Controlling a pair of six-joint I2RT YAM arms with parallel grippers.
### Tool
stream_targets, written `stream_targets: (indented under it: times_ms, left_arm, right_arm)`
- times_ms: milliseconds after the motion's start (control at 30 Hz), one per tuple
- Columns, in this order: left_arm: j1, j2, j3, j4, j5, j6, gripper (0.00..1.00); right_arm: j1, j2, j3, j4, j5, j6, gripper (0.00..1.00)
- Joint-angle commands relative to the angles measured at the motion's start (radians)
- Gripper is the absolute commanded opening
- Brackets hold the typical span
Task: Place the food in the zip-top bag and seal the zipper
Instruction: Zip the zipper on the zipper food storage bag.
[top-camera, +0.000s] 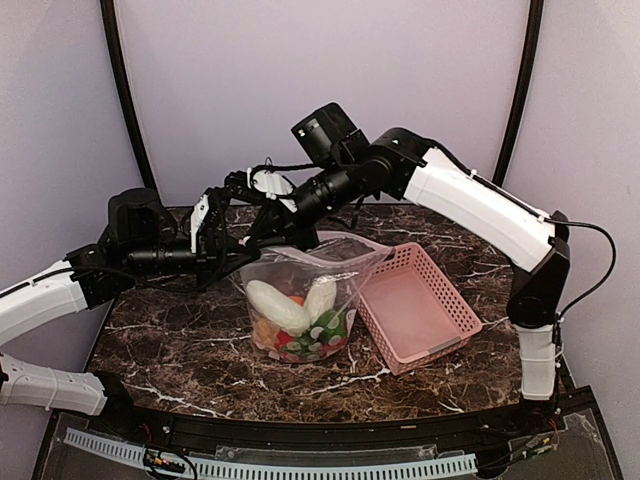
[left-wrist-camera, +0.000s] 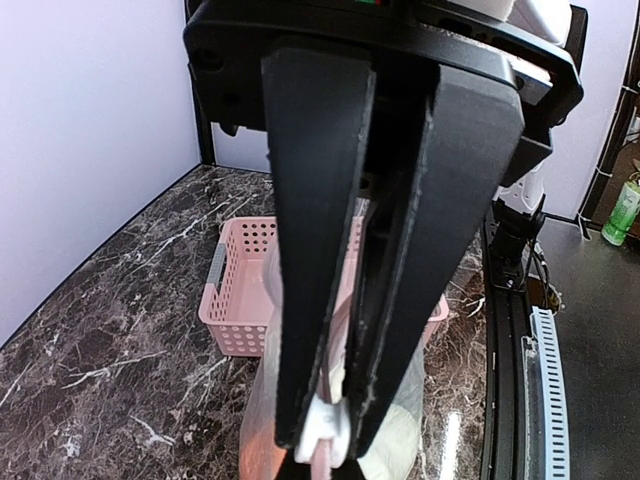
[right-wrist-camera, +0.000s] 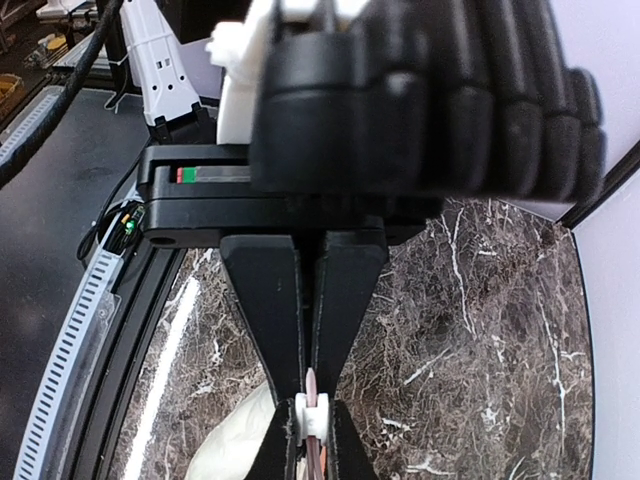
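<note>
The clear zip-top bag (top-camera: 300, 300) stands on the table, lifted by its top left corner. Inside it lie the food pieces: white radishes (top-camera: 280, 306), a green leafy piece (top-camera: 331, 326), red balls (top-camera: 285, 340) and an orange (top-camera: 297, 299). My left gripper (top-camera: 236, 262) is shut on the white slider of the zipper (left-wrist-camera: 325, 430), with the pink strip hanging under it. My right gripper (top-camera: 262, 240) is shut on the zipper strip (right-wrist-camera: 312, 383) right next to the left fingertips (right-wrist-camera: 280, 440). A radish (right-wrist-camera: 235, 440) shows below in the right wrist view.
An empty pink mesh basket (top-camera: 445, 288) stands just right of the bag, touching it; it also shows in the left wrist view (left-wrist-camera: 235, 290). The dark marble table (top-camera: 170, 340) ends at a black rail near the arm bases. Purple walls close the back and sides.
</note>
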Motion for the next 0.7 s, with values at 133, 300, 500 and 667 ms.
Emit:
stream_targets:
  times_ms: [133, 300, 500, 667]
  left_arm:
    - [-0.004, -0.039, -0.004, 0.028, -0.031, -0.004, 0.01]
    - [-0.003, -0.075, -0.022, 0.024, -0.087, 0.005, 0.01]
    - [-0.001, -0.099, -0.046, 0.025, -0.124, 0.004, 0.01]
    - [0.001, -0.089, -0.046, 0.032, -0.125, -0.002, 0.01]
  right_arm:
    - [0.003, -0.021, -0.01, -0.003, 0.036, -0.014, 0.0]
    - [-0.025, -0.047, -0.05, -0.005, 0.063, -0.02, 0.0]
    - [-0.08, -0.11, -0.148, -0.006, 0.09, -0.049, 0.0]
    - [-0.123, -0.187, -0.266, 0.002, 0.089, -0.073, 0.0]
